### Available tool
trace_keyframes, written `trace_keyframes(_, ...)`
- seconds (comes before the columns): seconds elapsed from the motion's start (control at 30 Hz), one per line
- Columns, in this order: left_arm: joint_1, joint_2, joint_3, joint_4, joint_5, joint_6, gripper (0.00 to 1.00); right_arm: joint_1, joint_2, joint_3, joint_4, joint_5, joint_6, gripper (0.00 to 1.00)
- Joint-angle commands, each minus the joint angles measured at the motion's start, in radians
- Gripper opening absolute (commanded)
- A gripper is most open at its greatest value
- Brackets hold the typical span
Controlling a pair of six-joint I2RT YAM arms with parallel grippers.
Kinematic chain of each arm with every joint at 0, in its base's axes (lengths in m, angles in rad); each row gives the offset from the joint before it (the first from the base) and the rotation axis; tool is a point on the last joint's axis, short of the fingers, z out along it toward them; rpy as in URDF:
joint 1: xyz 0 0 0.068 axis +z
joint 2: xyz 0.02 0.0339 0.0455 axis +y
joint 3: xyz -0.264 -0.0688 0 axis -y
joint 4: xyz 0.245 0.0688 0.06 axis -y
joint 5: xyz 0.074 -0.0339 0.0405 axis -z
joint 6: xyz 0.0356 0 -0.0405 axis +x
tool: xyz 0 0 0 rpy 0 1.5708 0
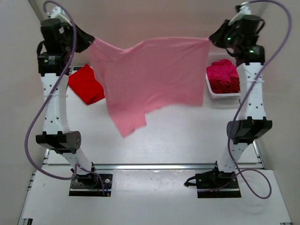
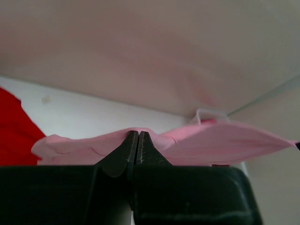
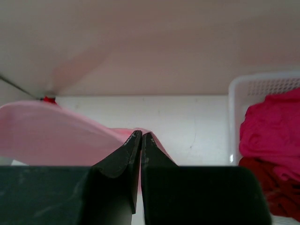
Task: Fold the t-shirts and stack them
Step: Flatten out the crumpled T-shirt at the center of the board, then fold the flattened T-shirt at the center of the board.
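A light pink t-shirt (image 1: pixel 150 77) hangs spread in the air between both arms, its lower part drooping toward the table. My left gripper (image 1: pixel 90 41) is shut on its top left corner, with pink cloth (image 2: pixel 84 147) pinched at the fingertips (image 2: pixel 131 140). My right gripper (image 1: pixel 210 39) is shut on the top right corner, where pink cloth (image 3: pixel 51 133) runs off to the left. A bright red t-shirt (image 1: pixel 86 84) lies folded on the table at the left. The magenta t-shirt (image 1: pixel 223 74) and the dark red one (image 3: pixel 269 187) lie in the basket.
A white lattice basket (image 1: pixel 212 89) stands at the back right of the table, beside the right arm. A pale wall closes the back of the table. The arms' bases (image 1: pixel 91 183) are bolted at the near edge.
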Motion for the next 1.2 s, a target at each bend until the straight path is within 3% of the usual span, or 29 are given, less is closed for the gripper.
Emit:
trace_keyframes(0.0,0.045,-0.063,0.071,0.070,0.052,-0.047,0.00,-0.094,-0.113,0.046,0.092,-0.095,0.049,0.00)
trace_keyframes(0.13,0.024,-0.091,-0.016,0.061,0.029,-0.006,0.00,-0.092,-0.137,-0.052,0.044,-0.087,-0.001,0.01)
trace_keyframes(0.2,-0.019,-0.149,-0.149,0.088,-0.049,0.033,0.00,-0.069,-0.151,-0.153,0.021,-0.081,-0.022,0.00)
trace_keyframes(0.23,-0.042,-0.219,-0.289,0.107,-0.060,0.050,0.00,-0.059,-0.169,-0.196,0.032,-0.064,-0.031,0.00)
trace_keyframes(0.27,-0.039,-0.297,-0.462,0.175,-0.066,0.053,0.00,-0.037,-0.210,-0.312,0.052,-0.029,-0.042,0.00)
trace_keyframes(0.37,-0.033,-0.457,-0.799,0.288,-0.071,0.057,0.00,-0.031,-0.341,-0.681,0.204,-0.030,-0.022,0.01)
trace_keyframes(0.5,-0.034,-0.623,-1.155,0.352,-0.074,0.059,0.00,-0.043,-0.451,-1.048,0.310,-0.034,0.001,0.00)
trace_keyframes(0.7,-0.096,-0.814,-1.514,0.394,-0.146,0.025,0.00,-0.071,-0.568,-1.387,0.354,-0.030,0.013,0.00)
trace_keyframes(0.93,-0.082,-1.072,-1.771,0.282,-0.143,0.027,0.00,-0.140,-0.752,-1.615,0.271,-0.057,0.025,0.00)
trace_keyframes(1.07,-0.220,-1.166,-1.742,0.189,-0.165,-0.044,0.00,-0.213,-0.894,-1.669,0.183,-0.145,0.001,0.00)
trace_keyframes(1.17,-0.174,-1.207,-1.719,0.101,-0.098,-0.010,0.00,-0.236,-0.999,-1.686,0.106,-0.172,-0.025,0.00)
